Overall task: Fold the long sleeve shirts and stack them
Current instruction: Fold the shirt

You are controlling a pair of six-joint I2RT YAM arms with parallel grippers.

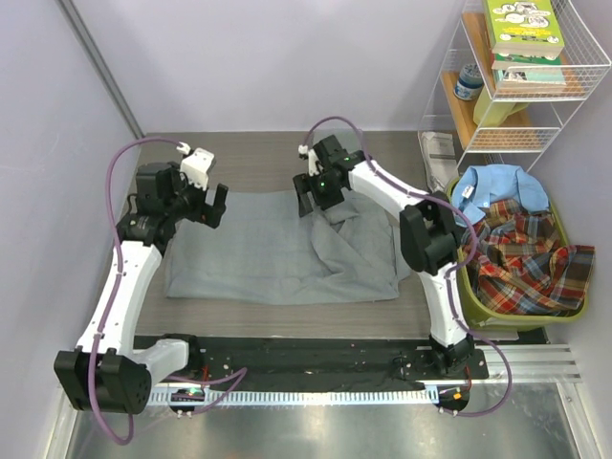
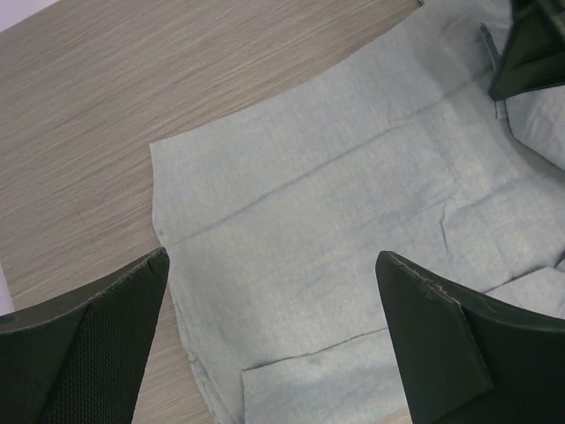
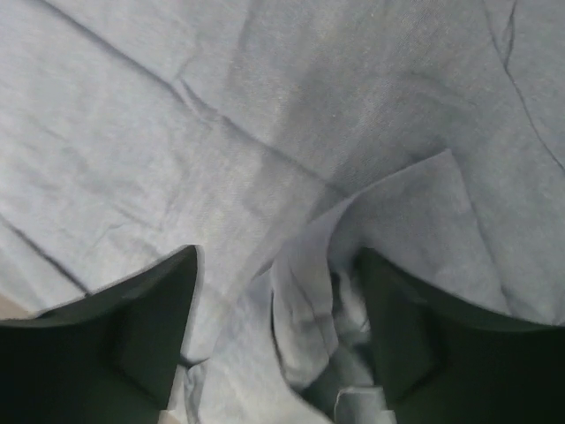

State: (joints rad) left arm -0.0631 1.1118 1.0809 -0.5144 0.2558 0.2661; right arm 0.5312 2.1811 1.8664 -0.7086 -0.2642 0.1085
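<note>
A plain grey long sleeve shirt (image 1: 277, 251) lies spread flat on the wooden table, rumpled toward its right half. My left gripper (image 1: 212, 206) hovers open over its far left corner; in the left wrist view the flat grey cloth (image 2: 335, 203) shows between the wide-apart fingers (image 2: 459, 344), untouched. My right gripper (image 1: 311, 199) stands open at the far middle edge of the shirt. In the right wrist view a raised fold of grey cloth (image 3: 309, 291) sits loosely between its spread fingers (image 3: 132, 336). A light blue shirt (image 1: 497, 189) and a red-green plaid shirt (image 1: 521, 263) lie heaped in a basket.
The green basket (image 1: 469, 287) stands at the table's right edge beside the right arm. A white wire shelf (image 1: 516, 105) with books (image 1: 521, 29) stands at the back right. A printed leaflet (image 1: 440, 153) lies near it. Bare wood (image 2: 106, 115) borders the shirt's left side.
</note>
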